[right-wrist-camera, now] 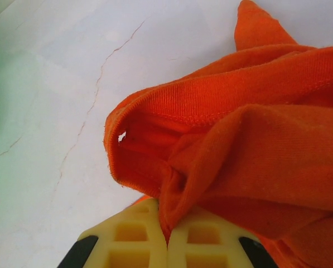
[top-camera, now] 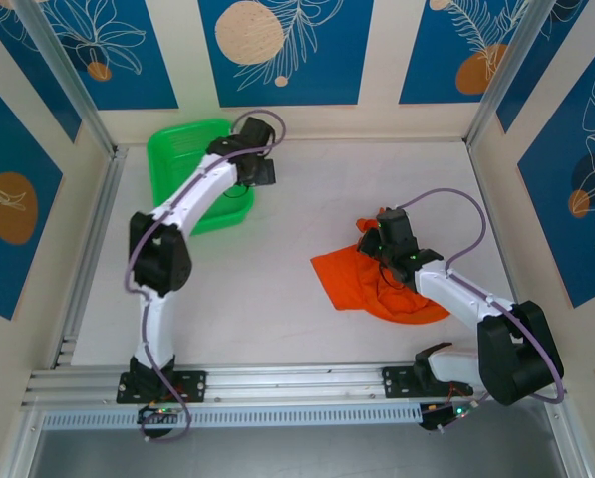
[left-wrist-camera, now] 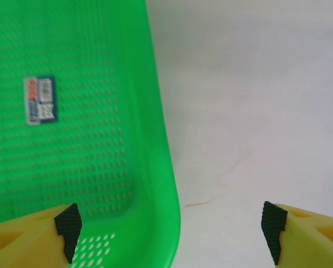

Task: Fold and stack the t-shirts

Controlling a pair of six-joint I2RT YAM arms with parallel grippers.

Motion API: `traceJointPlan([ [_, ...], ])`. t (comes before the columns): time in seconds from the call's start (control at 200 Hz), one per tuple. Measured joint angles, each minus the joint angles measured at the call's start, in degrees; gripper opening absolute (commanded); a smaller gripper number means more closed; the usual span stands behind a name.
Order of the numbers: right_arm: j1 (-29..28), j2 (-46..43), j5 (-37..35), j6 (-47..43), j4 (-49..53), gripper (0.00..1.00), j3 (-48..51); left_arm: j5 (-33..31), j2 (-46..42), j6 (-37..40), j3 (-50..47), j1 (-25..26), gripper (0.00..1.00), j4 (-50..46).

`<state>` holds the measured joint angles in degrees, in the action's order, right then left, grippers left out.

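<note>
Your right arm's yellow fingers (right-wrist-camera: 133,245) sit nearest the lens, moulded plastic blocks pressed flat together. The right jaws are closed on a fold of the orange t-shirt (right-wrist-camera: 239,145). This close view gives you the soft knit weave, a stitched ribbed hem and a small white speck beside the seam, none of which the overhead camera resolves.

From above, the t-shirt (top-camera: 377,284) is a crumpled heap on the worktop (top-camera: 267,299), right of centre and well apart from the green tray (top-camera: 182,149) at the far left. Your left jaws stand wide with nothing between them, one black-padded fingertip (left-wrist-camera: 68,223) over the tray and the other over bare worktop.

The left wrist view adds the tray's perforated floor, its smooth rounded rim (left-wrist-camera: 158,139) and a small blue-and-red sticker (left-wrist-camera: 42,100).

The worktop is pale and stone-like, with thin veins. Cream walls carry blue panels (top-camera: 277,45) of leaf prints and orange discs, framed by aluminium posts (top-camera: 63,75).
</note>
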<state>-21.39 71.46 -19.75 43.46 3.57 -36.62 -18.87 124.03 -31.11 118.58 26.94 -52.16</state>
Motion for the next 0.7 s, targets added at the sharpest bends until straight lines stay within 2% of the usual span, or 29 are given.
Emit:
traceJointPlan([
  [0.065,0.0,0.0,0.0,0.0,0.0,0.00,0.0,-1.0,4.7,0.0,2.5,0.1,0.83,-2.3],
  [0.165,0.0,0.0,0.0,0.0,0.0,0.00,0.0,-1.6,8.4,0.4,4.2,0.1,0.74,-4.8],
  [0.39,0.0,0.0,0.0,0.0,0.0,0.00,0.0,-2.8,9.9,4.1,5.7,-1.1,0.39,-7.3],
  [0.485,0.0,0.0,0.0,0.0,0.0,0.00,0.0,-2.9,8.6,6.6,1.9,-3.4,0.25,-5.8],
  [0.64,0.0,0.0,0.0,0.0,0.1,0.00,0.0,-2.8,6.4,11.7,-4.1,-10.4,0.23,-4.8],
  [0.7,0.0,0.0,0.0,0.0,0.1,0.00,0.0,-3.1,5.7,13.7,-5.0,-13.0,0.13,-4.1],
])
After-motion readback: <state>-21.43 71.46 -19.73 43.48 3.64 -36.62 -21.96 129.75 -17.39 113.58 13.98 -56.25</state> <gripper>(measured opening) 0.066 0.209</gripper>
